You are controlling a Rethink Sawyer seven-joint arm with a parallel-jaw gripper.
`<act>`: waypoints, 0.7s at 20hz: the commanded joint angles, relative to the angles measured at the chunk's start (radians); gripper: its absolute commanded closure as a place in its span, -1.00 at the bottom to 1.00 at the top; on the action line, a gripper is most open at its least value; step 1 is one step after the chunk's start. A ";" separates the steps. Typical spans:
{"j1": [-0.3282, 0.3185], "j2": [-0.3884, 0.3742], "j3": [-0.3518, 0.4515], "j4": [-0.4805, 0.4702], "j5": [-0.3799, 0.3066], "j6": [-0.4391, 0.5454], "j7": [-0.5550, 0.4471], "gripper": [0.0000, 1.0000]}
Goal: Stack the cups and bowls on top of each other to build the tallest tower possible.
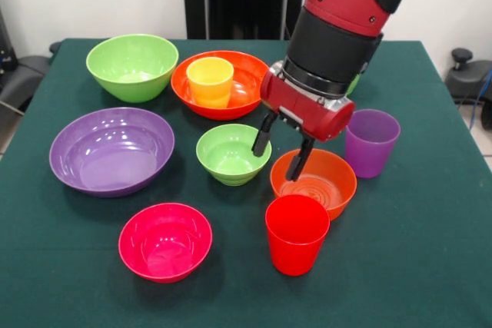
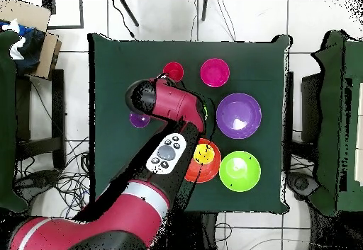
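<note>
Front view shows the red and black arm [image 1: 338, 28] coming down from the top right over a green table [image 1: 430, 266], with its gripper [image 1: 280, 151] hanging between the small green bowl [image 1: 233, 154] and the small orange bowl [image 1: 314, 182]. Its two black fingers [image 1: 264, 136] are spread wide apart with nothing between them; one tip is over the right rim of the small green bowl and the other hangs over the near-left part of the small orange bowl. A red cup [image 1: 297, 233] stands upright just in front of the small orange bowl, and a purple cup [image 1: 371, 142] stands upright just to that bowl's right. A pink bowl [image 1: 165, 240] sits toward the front left, apart from the others. A large purple bowl [image 1: 112, 150] lies at the left, and a large green bowl [image 1: 132, 66] sits behind it. Beside the large green bowl, a large orange bowl [image 1: 219, 84] holds a yellow cup [image 1: 210, 81] standing upright inside it. From the overhead view the arm [image 2: 170, 112] covers the middle of the table [image 2: 113, 63], hiding the gripper and the two small bowls under it; the red cup [image 2: 173, 71], pink bowl [image 2: 215, 72], large purple bowl [image 2: 238, 115], large green bowl [image 2: 239, 171] and the yellow cup [image 2: 204, 154] in the large orange bowl [image 2: 205, 171] stay visible, and the purple cup [image 2: 139, 119] peeks out beside the arm.
</note>
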 commanded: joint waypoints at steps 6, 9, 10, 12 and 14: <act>0.006 -0.008 0.108 -0.065 0.001 0.204 0.128 -1.00; -0.013 -0.039 0.162 -0.053 -0.040 0.264 0.019 -1.00; -0.023 -0.051 0.186 -0.044 -0.051 0.277 -0.019 -1.00; -0.036 -0.072 0.221 -0.020 -0.059 0.293 -0.059 -1.00; -0.042 -0.091 0.233 -0.002 -0.066 0.306 -0.074 -1.00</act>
